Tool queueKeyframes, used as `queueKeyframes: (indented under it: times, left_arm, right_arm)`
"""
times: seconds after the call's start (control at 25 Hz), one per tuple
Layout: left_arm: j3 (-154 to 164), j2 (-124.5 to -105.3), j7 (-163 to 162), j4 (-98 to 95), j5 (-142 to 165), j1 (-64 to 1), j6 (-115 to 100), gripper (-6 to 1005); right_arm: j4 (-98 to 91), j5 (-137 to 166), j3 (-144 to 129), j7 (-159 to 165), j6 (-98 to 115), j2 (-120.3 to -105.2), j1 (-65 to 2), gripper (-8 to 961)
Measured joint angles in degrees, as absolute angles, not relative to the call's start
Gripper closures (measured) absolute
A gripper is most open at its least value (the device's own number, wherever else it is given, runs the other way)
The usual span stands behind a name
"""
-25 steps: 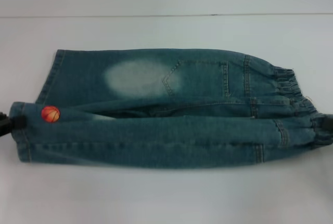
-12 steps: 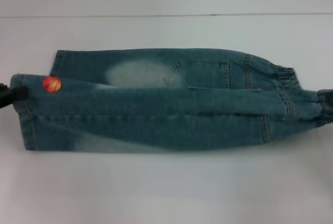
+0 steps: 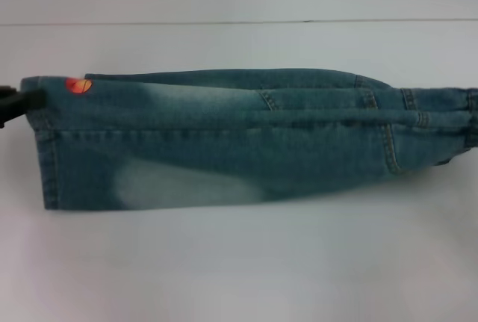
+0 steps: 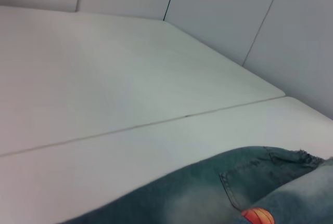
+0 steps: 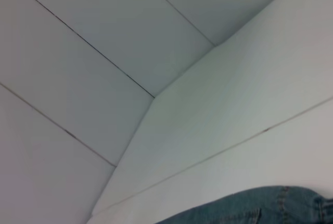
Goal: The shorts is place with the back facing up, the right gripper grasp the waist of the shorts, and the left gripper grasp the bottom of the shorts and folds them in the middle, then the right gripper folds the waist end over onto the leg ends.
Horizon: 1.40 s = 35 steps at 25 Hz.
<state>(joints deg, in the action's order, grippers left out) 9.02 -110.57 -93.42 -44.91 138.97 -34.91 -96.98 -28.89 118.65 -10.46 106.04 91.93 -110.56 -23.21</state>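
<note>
The left gripper [image 3: 16, 102] is being seen only as a black tip at the 9 o'clock edge of the head view, clenched on the top corner of the bottom of the shorts [image 3: 46, 146]. The right gripper is not being shown in any view, so whether it is clamped cannot be told. The shorts [image 3: 239, 139] are being held stretched from 9 o'clock to 3 o'clock across the white table [image 3: 239, 262], folded lengthwise into one long band, the waist end running out of view at 3 o'clock. One pair of shorts is being counted, with one orange ball print [image 3: 78, 85] just beside the left gripper and one pale faded patch [image 3: 179, 184] toward 7 o'clock. Compared with half a second earlier, the held upper edge is being carried farther toward 12 o'clock, so the rear layer and its pocket are being almost wholly covered.
</note>
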Motion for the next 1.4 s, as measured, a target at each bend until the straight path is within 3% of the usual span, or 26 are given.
queueKeyframes:
  times: [0.72, 1.4]
  left_arm:
    - [11.68, -112.02, -92.87, -39.62, 137.22, -39.69, -86.62, 949]
    - [14.18, -113.85, -92.76, -38.37, 133.53, -40.35, -80.07, 950]
  right_arm:
    - [-29.75, 118.47, -10.84, 106.89, 83.57, -110.41, -27.69, 890]
    - [-30.24, 118.47, -10.87, 107.49, 77.13, -110.48, -30.13, 870]
